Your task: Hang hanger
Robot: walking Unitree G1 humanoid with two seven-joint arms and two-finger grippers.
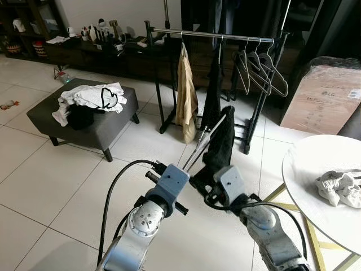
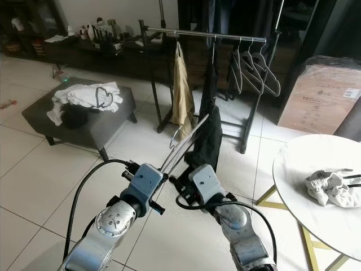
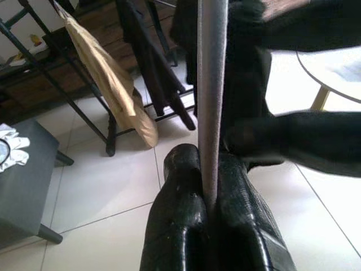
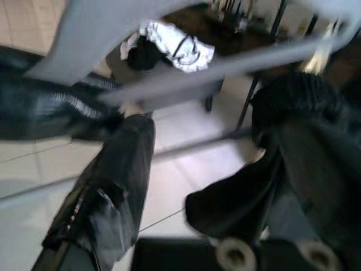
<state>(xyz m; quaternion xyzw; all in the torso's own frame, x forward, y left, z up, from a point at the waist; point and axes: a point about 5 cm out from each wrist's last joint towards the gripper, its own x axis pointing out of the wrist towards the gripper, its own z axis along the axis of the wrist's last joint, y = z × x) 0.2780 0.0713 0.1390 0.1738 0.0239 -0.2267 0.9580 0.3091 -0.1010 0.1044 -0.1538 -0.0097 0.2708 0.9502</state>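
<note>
A grey hanger (image 1: 206, 138) carrying a black garment (image 1: 221, 141) is held slanted in front of me, above the tiled floor. My left gripper (image 3: 208, 169) is shut on one grey bar of the hanger. My right gripper (image 1: 204, 182) sits close beside it, at the lower end of the black garment, which drapes over it. The clothes rack (image 1: 225, 36) stands a step ahead. Its rail holds a tan garment (image 1: 185, 90), a dark garment (image 1: 213, 96) and several empty hangers (image 1: 259, 70).
A grey ottoman (image 1: 107, 127) piled with white clothes stands to the left. At the right is a round white table (image 1: 304, 169) with a crumpled cloth (image 1: 338, 189). A cardboard box (image 1: 321, 99) stands behind it. A low shelf runs along the back wall.
</note>
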